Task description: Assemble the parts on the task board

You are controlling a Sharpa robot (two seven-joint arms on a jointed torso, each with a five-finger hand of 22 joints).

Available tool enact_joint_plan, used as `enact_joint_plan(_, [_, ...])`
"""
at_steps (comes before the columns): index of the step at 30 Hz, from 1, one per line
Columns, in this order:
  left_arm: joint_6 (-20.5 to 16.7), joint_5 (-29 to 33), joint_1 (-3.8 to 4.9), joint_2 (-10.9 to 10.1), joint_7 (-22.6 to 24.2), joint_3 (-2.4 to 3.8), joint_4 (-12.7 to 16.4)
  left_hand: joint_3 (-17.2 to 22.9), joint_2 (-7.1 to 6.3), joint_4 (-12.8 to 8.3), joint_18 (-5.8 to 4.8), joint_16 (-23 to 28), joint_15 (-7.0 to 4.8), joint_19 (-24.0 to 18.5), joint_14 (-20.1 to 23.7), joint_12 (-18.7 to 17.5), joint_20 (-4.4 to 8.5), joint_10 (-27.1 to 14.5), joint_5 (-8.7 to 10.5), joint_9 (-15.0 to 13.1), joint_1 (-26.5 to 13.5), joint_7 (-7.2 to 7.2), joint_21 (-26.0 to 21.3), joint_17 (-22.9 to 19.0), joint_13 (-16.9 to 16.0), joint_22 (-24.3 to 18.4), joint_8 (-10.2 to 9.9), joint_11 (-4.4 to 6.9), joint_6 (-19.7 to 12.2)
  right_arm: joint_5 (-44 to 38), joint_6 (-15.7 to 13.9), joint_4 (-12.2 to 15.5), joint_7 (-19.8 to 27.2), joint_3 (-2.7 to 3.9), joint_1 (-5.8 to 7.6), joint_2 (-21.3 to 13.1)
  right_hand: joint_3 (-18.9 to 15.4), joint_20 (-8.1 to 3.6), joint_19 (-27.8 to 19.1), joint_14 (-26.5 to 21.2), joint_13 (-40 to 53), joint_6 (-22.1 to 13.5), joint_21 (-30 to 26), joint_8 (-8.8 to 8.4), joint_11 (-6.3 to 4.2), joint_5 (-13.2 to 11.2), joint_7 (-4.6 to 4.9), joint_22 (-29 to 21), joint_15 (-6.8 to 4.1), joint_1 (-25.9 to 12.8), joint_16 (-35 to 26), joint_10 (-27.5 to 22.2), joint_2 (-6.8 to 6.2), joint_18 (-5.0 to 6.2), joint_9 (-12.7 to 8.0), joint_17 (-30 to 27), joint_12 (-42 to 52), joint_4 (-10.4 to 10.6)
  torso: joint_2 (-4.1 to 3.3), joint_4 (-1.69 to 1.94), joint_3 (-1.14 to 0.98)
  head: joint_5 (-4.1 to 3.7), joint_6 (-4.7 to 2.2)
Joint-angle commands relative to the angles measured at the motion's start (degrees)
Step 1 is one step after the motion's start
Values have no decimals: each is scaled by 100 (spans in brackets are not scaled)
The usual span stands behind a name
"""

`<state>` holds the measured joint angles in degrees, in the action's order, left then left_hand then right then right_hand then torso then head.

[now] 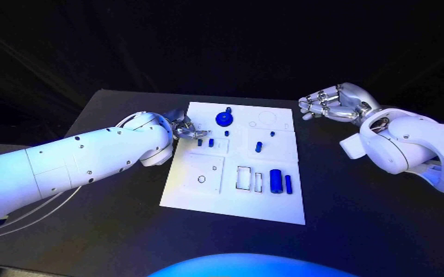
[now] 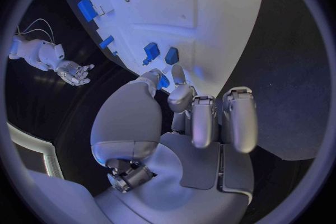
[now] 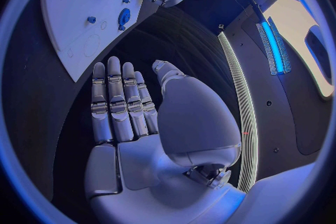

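Observation:
The white task board (image 1: 231, 187) lies mid-table with small blue parts on it. My left hand (image 1: 183, 128) reaches over the board's left edge. In the left wrist view its thumb and a fingertip (image 2: 179, 95) close on nothing above the board (image 2: 210, 0). Two small blue parts (image 1: 205, 142) lie right beside that hand. A round blue knob (image 1: 224, 118) stands near the far edge. My right hand (image 1: 333, 104) hovers off the board's far right corner, fingers partly curled and holding nothing (image 3: 122, 106).
Two blue cylinders (image 1: 281, 181) lie near the board's near right side beside rectangular slots (image 1: 243, 177). More small blue pieces (image 1: 260, 146) sit mid-board. Black table (image 1: 360, 219) surrounds the board on all sides.

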<state>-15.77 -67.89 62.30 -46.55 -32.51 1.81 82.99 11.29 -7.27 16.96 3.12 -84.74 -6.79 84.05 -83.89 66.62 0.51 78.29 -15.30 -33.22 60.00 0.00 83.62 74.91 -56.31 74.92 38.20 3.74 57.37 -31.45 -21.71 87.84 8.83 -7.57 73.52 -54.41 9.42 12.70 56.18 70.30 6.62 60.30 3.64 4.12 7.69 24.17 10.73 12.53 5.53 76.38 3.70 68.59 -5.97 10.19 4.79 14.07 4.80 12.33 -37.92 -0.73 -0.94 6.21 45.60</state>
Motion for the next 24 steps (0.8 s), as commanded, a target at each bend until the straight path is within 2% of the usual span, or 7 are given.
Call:
enact_joint_plan(1, [-358, 281, 33, -19, 424, 14, 1, -19, 36, -21, 3, 31, 33, 34, -435, -336, 33, -256, -22, 30, 53, 68, -172, 882, 427, 76, -84, -52, -159, -11, 29, -2, 58, 1, -3, 6, -3, 12, -43, -26, -9, -29, 22, -5, -19, 26, 24, -5, -4, -35, -5, -39, 13, 46, -8, -5, 36, 40, 6, 0, -3, -2, -27])
enact_joint_plan(4, [-631, 657, 65, -25, 1081, 19, -4, 88, -4, -16, 219, 275, 206, -489, -319, -1467, -77, -1212, -7, 124, 498, 307, -904, 631, 1770, -1023, -281, -255, -611, -11, 25, -4, 62, 1, -3, 10, -4, 12, -43, -28, -9, -31, 22, -5, -19, 27, 24, -8, -3, -36, -5, -40, 13, 46, -8, -7, 36, 40, 10, -3, -4, -7, -43])
enact_joint_plan(6, [-764, 976, 81, -10, 1710, 21, -9, 253, -66, -119, 539, 1372, 408, -1491, 257, -1841, -243, -1855, -5, 264, 1041, 556, -2267, -507, 2037, -2826, -485, -502, -1084, -11, 25, -6, 65, 1, -4, 14, -4, 12, -43, -28, -9, -31, 22, -5, -19, 28, 24, -9, -3, -35, -5, -40, 13, 46, -8, -7, 37, 39, 10, -9, 0, -19, -74])
enact_joint_plan(8, [-799, 1148, 88, 11, 2198, 21, -5, 473, -94, -292, 690, 2036, 524, -2038, 699, -2052, -356, -2214, -24, 404, 1558, 685, -3069, -1173, 2173, -3761, -625, -625, -1274, -11, 21, -5, 67, 1, -5, 14, -4, 12, -43, -28, -9, -31, 22, -5, -19, 28, 24, -10, -3, -35, -5, -40, 13, 46, -8, -7, 37, 39, 3, -10, -1, -29, -88])
enact_joint_plan(13, [-708, 950, 97, 106, 2943, 19, 18, 983, -267, -632, 719, 3266, 707, -2274, 1658, -2691, -555, -2721, -17, 841, 2321, 885, -3571, -2417, 2701, -4058, -1002, -852, -1247, -41, 1, -3, 81, 1, -10, 14, 12, 14, -44, -34, -13, -39, 23, -6, -22, 36, 21, -30, -4, 11, -5, -53, 12, 47, -9, -18, 37, 4, 8, -7, -3, -67, -124])
enact_joint_plan(15, [-619, 676, 100, 160, 3051, 18, 13, 1094, -363, -716, 741, 3456, 741, -2260, 1794, -2907, -586, -2743, -17, 1028, 2424, 894, -3645, -2668, 2925, -4107, -1178, -824, -1206, -67, 0, -2, 85, 1, -12, 17, 19, 14, -44, -35, -15, -41, 24, -6, -23, 37, 21, -38, -4, 30, -5, -57, 12, 47, -9, -21, 37, -10, 7, -6, -4, -79, -150])
enact_joint_plan(24, [41, -911, 195, 508, 2866, 1, -182, 1212, -576, -877, 745, 2820, 756, -1925, 1212, -3700, -606, -2748, 41, 1649, 2344, 865, -3568, -2512, 3779, -4094, -1685, -897, -799, -163, 2, 1, 89, 1, -22, 39, 35, 14, -43, -35, -19, -42, 25, -5, -24, 38, 20, -53, -5, 65, -3, -62, 11, 47, -9, -28, 38, -37, -4, -21, -6, -107, -223])
